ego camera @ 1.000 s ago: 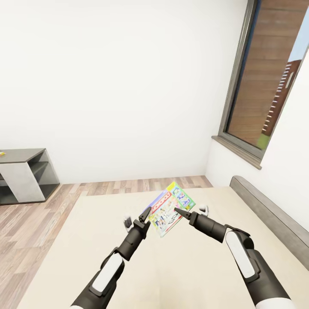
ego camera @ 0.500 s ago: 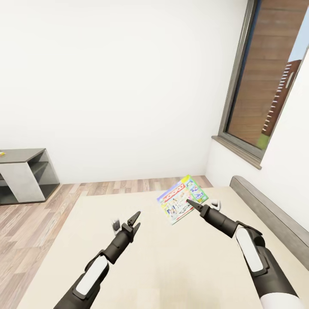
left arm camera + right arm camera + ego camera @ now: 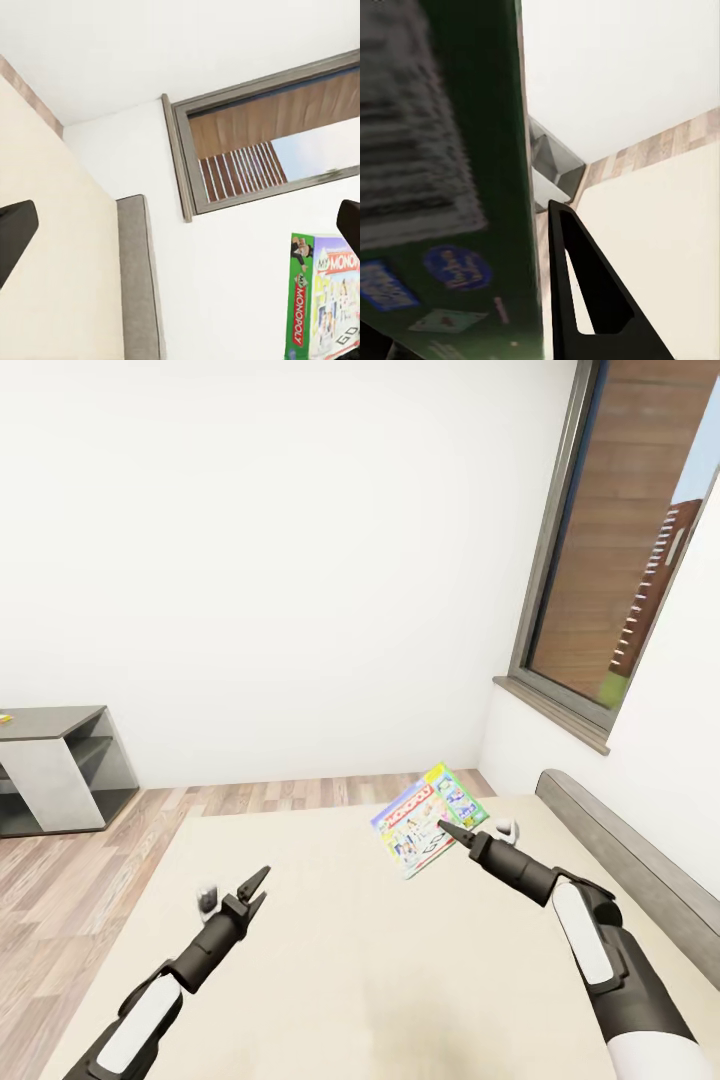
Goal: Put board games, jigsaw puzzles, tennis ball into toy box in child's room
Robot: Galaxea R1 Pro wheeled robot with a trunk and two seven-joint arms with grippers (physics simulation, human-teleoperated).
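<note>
The white-green Monopoly board game [image 3: 423,819] hangs tilted above the beige bed [image 3: 340,970], near its far right corner. My right gripper [image 3: 449,828] is shut on the box's near edge. In the right wrist view the box's dark green underside [image 3: 442,187] lies against one black finger [image 3: 585,300]. My left gripper [image 3: 254,886] hovers over the mattress, well left of the box, open and holding nothing. In the left wrist view the fingertips [image 3: 13,234] stand wide apart and the box [image 3: 324,300] appears beyond them. The table and the toy box are out of view.
A low grey headboard [image 3: 625,865] runs along the bed's right side under a dark-framed window [image 3: 630,550]. A dark grey open cabinet [image 3: 60,765] stands on the wood floor [image 3: 60,880] at far left. A white wall closes the room behind the bed.
My left gripper has drawn back from the box, down and to the left. My right gripper has carried the box a little to the right and up.
</note>
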